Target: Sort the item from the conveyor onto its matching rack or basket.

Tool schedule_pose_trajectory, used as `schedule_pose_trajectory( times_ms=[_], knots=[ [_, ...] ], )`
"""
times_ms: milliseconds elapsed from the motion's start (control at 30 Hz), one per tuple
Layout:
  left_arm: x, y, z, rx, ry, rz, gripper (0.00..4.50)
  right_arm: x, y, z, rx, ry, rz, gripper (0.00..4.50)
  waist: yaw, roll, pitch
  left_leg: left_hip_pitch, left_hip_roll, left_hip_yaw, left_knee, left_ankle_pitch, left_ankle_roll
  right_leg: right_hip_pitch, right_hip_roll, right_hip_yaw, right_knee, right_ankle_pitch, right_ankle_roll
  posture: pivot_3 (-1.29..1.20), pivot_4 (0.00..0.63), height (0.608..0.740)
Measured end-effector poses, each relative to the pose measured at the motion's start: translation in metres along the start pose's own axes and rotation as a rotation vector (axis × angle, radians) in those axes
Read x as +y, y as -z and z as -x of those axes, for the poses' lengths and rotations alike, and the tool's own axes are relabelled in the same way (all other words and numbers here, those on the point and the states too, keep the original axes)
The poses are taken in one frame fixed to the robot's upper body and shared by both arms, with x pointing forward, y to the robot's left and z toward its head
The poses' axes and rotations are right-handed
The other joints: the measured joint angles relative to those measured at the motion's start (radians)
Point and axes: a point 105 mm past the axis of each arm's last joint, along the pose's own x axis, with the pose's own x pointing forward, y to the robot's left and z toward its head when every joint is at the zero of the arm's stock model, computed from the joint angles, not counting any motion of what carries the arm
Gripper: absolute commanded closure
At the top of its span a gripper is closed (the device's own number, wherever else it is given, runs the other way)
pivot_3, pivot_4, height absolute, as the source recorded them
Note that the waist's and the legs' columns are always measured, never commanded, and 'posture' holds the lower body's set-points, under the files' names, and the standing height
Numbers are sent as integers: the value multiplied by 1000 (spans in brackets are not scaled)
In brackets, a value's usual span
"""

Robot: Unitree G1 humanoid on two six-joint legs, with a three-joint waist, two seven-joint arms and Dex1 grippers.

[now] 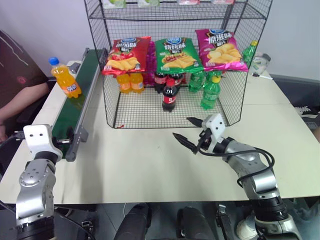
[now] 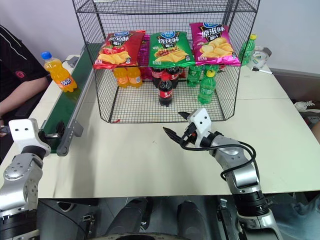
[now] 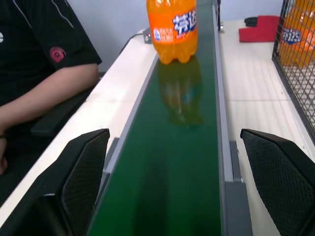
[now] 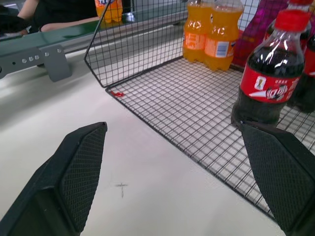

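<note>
Ahead of the right claw stands the rack, its base tray holding cola bottles, green bottles and two orange bottles, with crisp bags hung above. A person's arm rests beside the belt. The orange soda bottle stands upright on the belt, well ahead of the left claw, which straddles the belt's near end, released. The right claw hangs released over the tabletop, far from the bottle.

Conveyor belt: glossy dark green, grey metal frame. Orange soda bottle: clear plastic. Rack: black wire mesh.
</note>
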Motion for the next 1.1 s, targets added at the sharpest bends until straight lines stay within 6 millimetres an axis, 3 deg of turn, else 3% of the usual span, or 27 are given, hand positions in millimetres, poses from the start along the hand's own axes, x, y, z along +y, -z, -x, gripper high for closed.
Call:
schedule_pose_trajectory(
  times_ms=[1100],
  knots=[
    [15,-13,-4,-48,-47,5,33,2,1,-1,11,-8,11,0,0,0,0,0,0,0,0,0,0,0,0,0,0,0,0,0,150,740]
  ],
)
